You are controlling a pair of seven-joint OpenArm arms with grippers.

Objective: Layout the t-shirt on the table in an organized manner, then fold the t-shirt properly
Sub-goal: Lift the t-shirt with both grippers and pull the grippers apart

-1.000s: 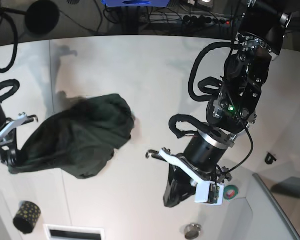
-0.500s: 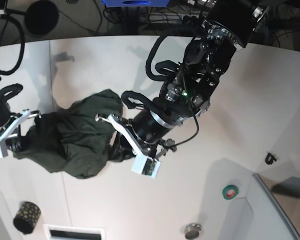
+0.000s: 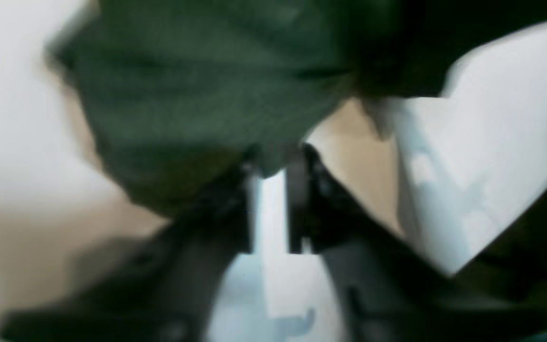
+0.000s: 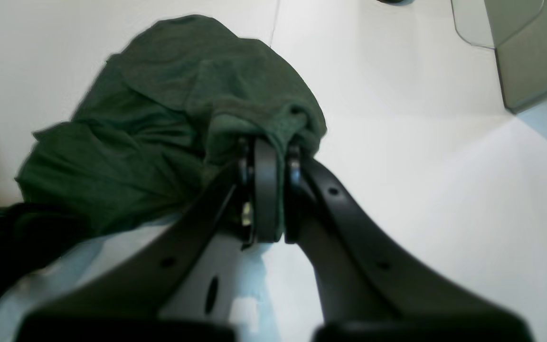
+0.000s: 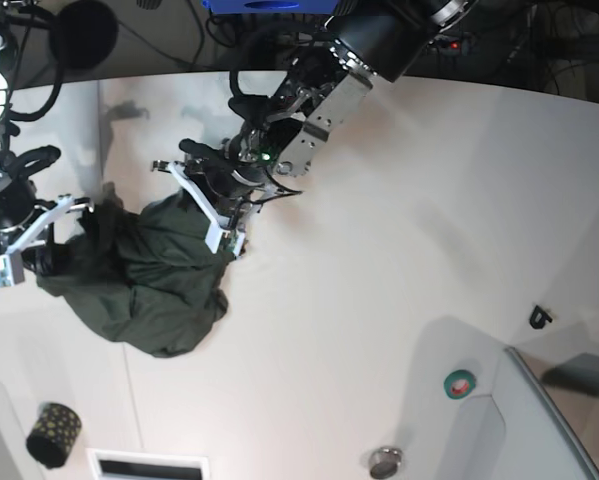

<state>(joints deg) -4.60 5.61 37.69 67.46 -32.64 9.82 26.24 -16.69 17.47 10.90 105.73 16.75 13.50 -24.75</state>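
Observation:
The dark green t-shirt [image 5: 149, 280] lies bunched in a heap on the white table [image 5: 379, 250] at the left. My right gripper [image 5: 41, 258] is at the heap's left end. In the right wrist view it [image 4: 266, 152] is shut on a fold of the t-shirt [image 4: 159, 109] above the table [image 4: 420, 142]. My left gripper [image 5: 214, 215] reaches across to the heap's upper right edge. The left wrist view is blurred: the gripper [image 3: 276, 166] has its jaws nearly together, with the edge of the t-shirt [image 3: 197, 95] at the tips.
A green tape roll [image 5: 460, 383], a round metal piece [image 5: 384, 462] and a grey tray [image 5: 569, 420] are at the front right. A dark dotted roll [image 5: 53, 434] is at the front left. A small black clip [image 5: 539, 317] is at the right. Cables run along the back edge.
My left arm swung from the front right across the table to the shirt's upper right edge, and its jaws opened slightly. The shirt bunched toward the left. My right gripper came down a little, still holding cloth.

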